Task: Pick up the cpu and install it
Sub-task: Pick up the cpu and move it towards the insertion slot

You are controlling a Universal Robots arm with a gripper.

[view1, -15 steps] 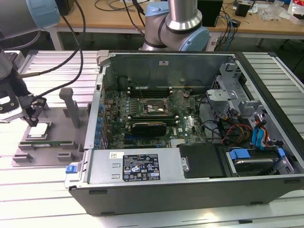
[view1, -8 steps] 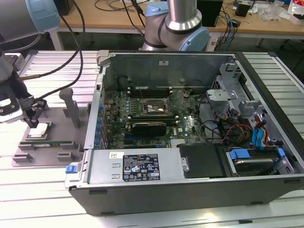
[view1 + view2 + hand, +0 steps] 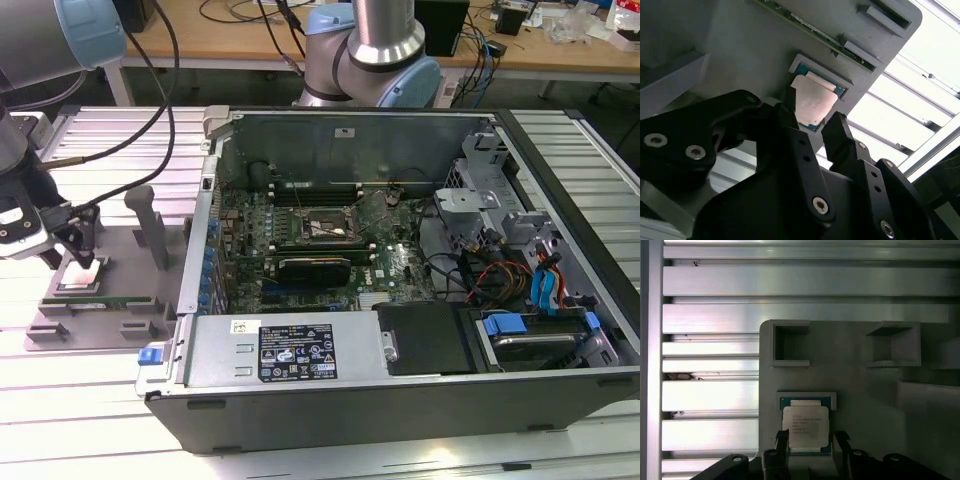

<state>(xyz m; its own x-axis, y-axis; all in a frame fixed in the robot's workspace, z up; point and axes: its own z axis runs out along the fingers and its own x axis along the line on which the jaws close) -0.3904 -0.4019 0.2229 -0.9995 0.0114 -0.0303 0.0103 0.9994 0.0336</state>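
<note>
The cpu [image 3: 80, 279], a silver-topped square with a green rim, lies flat in a shallow recess of a grey fixture plate [image 3: 130, 262] at the exterior view's left. Both wrist views show the cpu [image 3: 805, 427] [image 3: 813, 101] resting in that recess. My gripper [image 3: 78, 260] hangs just above it, open, with one black finger on each side of the chip [image 3: 811, 442] [image 3: 812, 122]. Neither finger visibly presses on it. The black-framed socket [image 3: 325, 228] sits on the motherboard inside the open computer case [image 3: 400, 400].
A long green memory stick [image 3: 100, 303] lies along the fixture's front edge, and grey posts [image 3: 155, 225] stand on the plate. The case's metal walls rise beside the fixture. Another robot arm's base [image 3: 370, 50] stands behind the case. Slotted aluminium table [image 3: 710, 405] surrounds the fixture.
</note>
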